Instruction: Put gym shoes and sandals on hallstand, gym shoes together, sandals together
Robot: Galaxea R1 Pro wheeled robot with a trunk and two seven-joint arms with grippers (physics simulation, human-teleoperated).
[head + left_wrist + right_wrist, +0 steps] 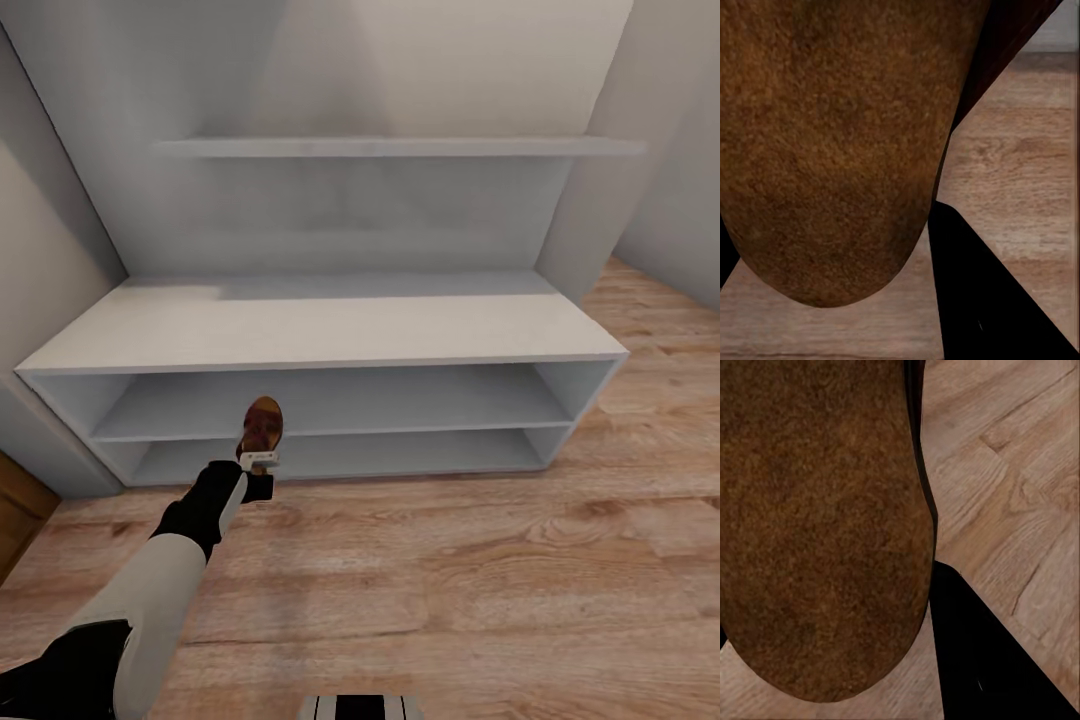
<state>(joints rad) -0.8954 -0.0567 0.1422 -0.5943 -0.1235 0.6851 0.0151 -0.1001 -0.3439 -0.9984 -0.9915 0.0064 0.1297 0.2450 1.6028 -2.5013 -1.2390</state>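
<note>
Your left gripper (258, 462) is pinching a brown sandal (263, 424) at its near end; the sandal stands up from the fingers, in front of the hallstand (320, 330), against its lower shelf openings, left of centre. Left wrist view: sandal's brown suede-like surface close up, wood-plank corridor floor (1020, 172) behind.

Right wrist view: your right gripper likewise has a second sandal (817, 532) clamped against its dark finger (975, 660), plank floor behind.

A thin grey wall shelf (400, 147) hangs above the hallstand. No brand, label or writing is readable.
</note>
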